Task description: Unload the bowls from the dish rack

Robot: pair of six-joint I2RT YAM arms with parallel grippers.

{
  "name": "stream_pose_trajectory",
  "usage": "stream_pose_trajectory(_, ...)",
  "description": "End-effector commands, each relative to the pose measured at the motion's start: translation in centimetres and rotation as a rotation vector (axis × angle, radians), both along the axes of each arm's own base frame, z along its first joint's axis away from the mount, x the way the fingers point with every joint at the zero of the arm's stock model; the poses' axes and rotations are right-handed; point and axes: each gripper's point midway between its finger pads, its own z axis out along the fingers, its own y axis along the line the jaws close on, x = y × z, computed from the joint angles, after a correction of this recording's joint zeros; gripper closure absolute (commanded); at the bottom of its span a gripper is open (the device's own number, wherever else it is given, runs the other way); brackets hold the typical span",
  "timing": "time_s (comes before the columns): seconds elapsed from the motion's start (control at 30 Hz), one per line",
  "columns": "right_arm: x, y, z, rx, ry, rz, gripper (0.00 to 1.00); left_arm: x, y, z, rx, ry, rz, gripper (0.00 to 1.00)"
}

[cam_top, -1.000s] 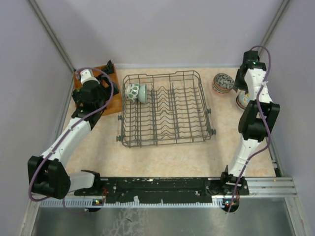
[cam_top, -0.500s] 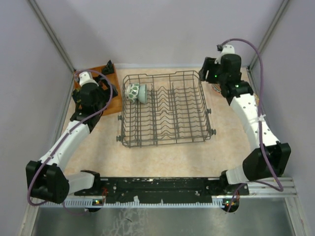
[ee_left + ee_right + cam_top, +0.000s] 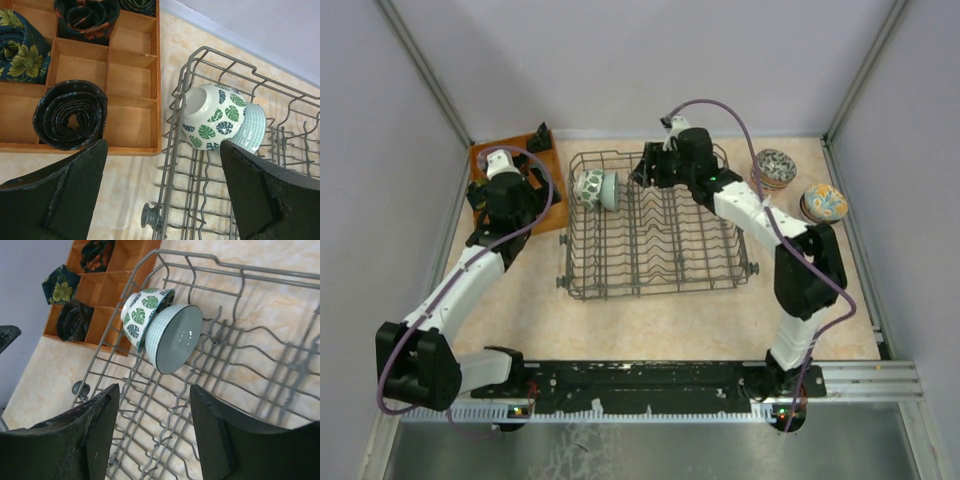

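Observation:
The dark wire dish rack point(image 3: 660, 262) stands mid-table. Two bowls stand on edge in its back left corner: a green-leaf bowl point(image 3: 588, 187) and a pale green grid bowl point(image 3: 611, 190) nested against it. My right gripper point(image 3: 642, 176) is open and empty above the rack, just right of these bowls; its view shows the grid bowl point(image 3: 177, 337) and leaf bowl point(image 3: 140, 315) ahead of the jaws point(image 3: 155, 390). My left gripper point(image 3: 525, 188) is open and empty over the compartment tray left of the rack, with the leaf bowl point(image 3: 210, 120) ahead of the gripper point(image 3: 164, 147).
Two more bowls sit on the table right of the rack: a dark speckled one point(image 3: 774, 167) and an orange-blue one point(image 3: 823, 202). An orange-brown compartment tray point(image 3: 552, 205) with rolled fabrics stands left of the rack, also in the left wrist view point(image 3: 125, 65).
My right arm has swung from the far right, beside the two loose bowls, across to the rack's back left. The orange-blue bowl now shows uncovered. My left gripper barely moved.

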Motion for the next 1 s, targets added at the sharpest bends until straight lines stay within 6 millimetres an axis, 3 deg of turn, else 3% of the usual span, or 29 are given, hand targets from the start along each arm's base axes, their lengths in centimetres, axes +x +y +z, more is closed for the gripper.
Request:
stream_pose_trajectory(0.0,1.8,2.9,2.3,0.104,-0.060,0.038,0.42,-0.4,0.3,-0.4,0.029,0.011,0.006,0.01)
stream_pose_trajectory(0.5,3.4,7.5,-3.5,0.146,0.035,0.125,0.48,-0.6,0.3,-0.3,0.032,0.007,-0.002,0.01)
stream_pose_trajectory(0.97,3.8,10.5,-6.5,0.200,0.094,0.186,0.50,-0.4,0.2,-0.1,0.034,0.004,-0.006,0.01)
